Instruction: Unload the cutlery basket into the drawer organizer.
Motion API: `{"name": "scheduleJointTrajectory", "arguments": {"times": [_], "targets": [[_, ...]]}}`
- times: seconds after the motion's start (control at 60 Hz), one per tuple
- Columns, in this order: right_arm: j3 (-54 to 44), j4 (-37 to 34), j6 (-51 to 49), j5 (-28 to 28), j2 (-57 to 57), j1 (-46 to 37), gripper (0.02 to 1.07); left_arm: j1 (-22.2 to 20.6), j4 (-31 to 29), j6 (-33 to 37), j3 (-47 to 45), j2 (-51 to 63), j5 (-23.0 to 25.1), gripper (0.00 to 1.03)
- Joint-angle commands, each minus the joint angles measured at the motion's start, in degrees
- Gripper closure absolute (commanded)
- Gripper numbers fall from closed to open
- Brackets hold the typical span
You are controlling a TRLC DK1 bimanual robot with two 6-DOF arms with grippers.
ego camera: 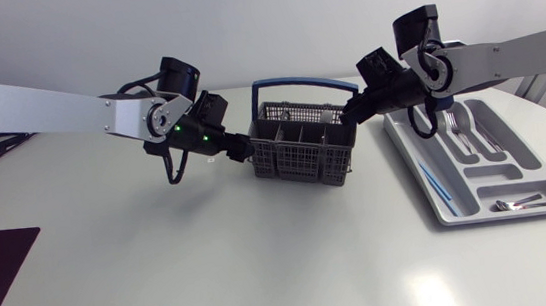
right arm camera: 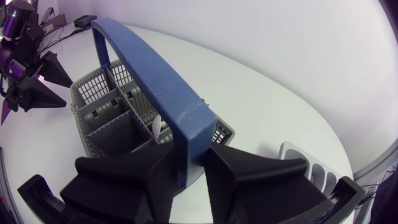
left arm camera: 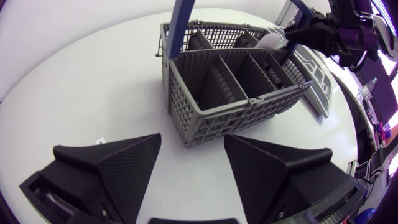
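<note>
table (ego camera: 264, 264) white | drawer organizer (ego camera: 406, 155) right side, cutlery inside | cutlery basket (ego camera: 299, 161) mid-table, just left of it | right gripper (right arm camera: 189, 155) clenched on its blue handle (right arm camera: 168, 99) | left gripper (left arm camera: 193, 138) spread, basket's end just ahead

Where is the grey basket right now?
In the head view the basket sits mid-table, between the left gripper and right gripper, with the tray on its right.
</note>
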Motion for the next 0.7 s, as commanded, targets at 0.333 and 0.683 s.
{"name": "scheduleJointTrajectory", "arguments": {"times": [0.333, 0.683], "targets": [[-12.35, -3.08, -1.93, -0.94, -9.64, 4.06, 0.93, 3.70, -1.03, 1.65, -8.21, -7.88, 2.40, 0.31], [-25.89, -4.13, -1.32, -0.15, -23.17, 6.61, 0.90, 1.94, -4.46, 3.58, -21.22, -23.44, 2.40, 0.31]]}}
